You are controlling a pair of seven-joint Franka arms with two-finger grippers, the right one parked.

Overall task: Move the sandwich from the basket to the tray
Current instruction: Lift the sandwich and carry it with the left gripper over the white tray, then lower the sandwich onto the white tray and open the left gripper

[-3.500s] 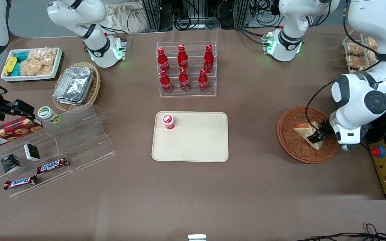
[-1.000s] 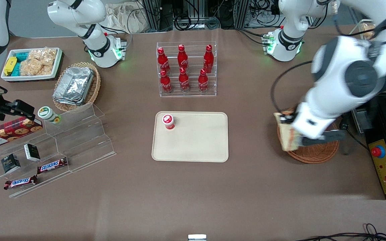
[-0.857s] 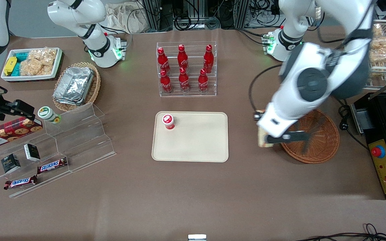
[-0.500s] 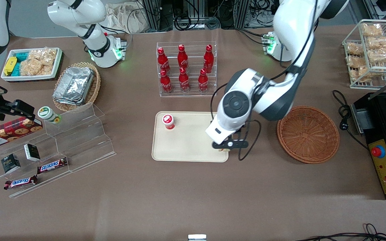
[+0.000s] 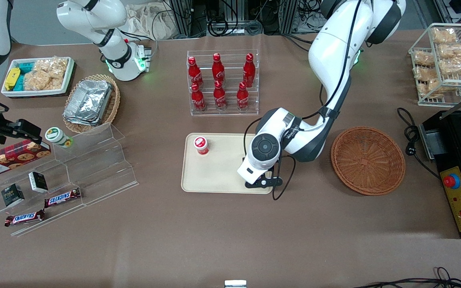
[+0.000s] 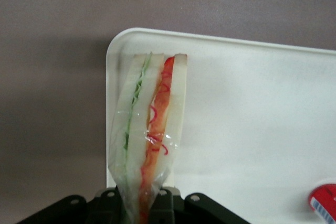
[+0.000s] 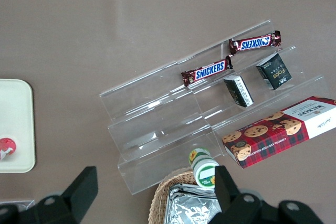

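the gripper [image 6: 137, 203] hangs over the tray [image 5: 218, 176] corner nearest the basket [image 5: 367, 160], jaws clamped on the wrapped sandwich [image 6: 149, 129]. placing step, i'd say: lower it, then let go, clear of the red-capped bottle [image 5: 201, 145].

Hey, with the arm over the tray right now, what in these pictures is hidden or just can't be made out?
- Front view: the sandwich is fully hidden under the arm's wrist and the gripper holding it over the tray.
- Left wrist view: the sandwich shows, but its gripped end is cut off by the picture's edge.
- Left wrist view: whether the sandwich touches the tray or hangs above it cannot be told.
- Left wrist view: the red-capped cup is cut off by the edge.
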